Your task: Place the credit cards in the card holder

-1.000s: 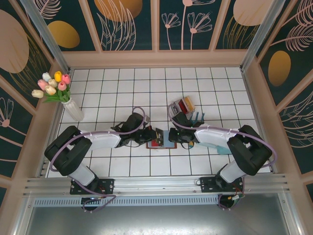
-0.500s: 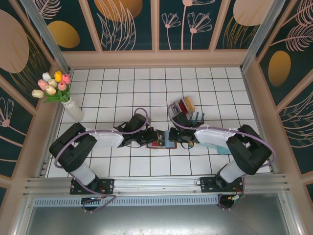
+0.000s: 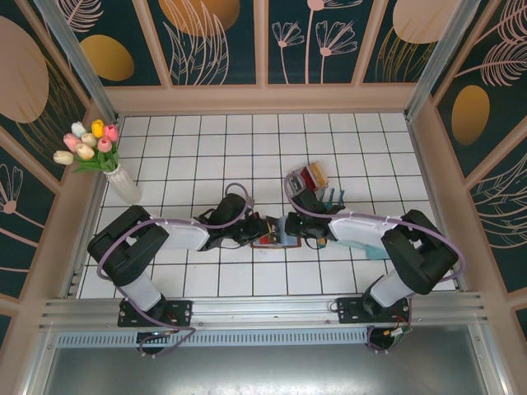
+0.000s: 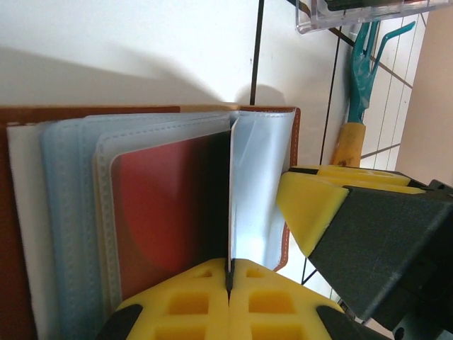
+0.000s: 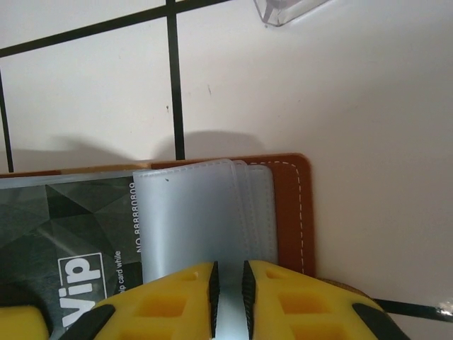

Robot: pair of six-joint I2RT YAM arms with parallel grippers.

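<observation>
As two grippers meet over it, one brown leather card holder (image 5: 291, 212) lies open, stitched along its rim and fanning several frosted plastic sleeves (image 5: 205, 212). One red card (image 4: 170, 205) sits flat inside a sleeve. The left gripper (image 4: 228, 278) is clamped tight on one grey card (image 5: 64, 230), glossy and printed "Vip". The right gripper (image 5: 228, 290) is over the sleeves, jaws barely parted. Beyond the holder sit one clear box (image 4: 340, 14) and one teal tool (image 4: 362, 64).
</observation>
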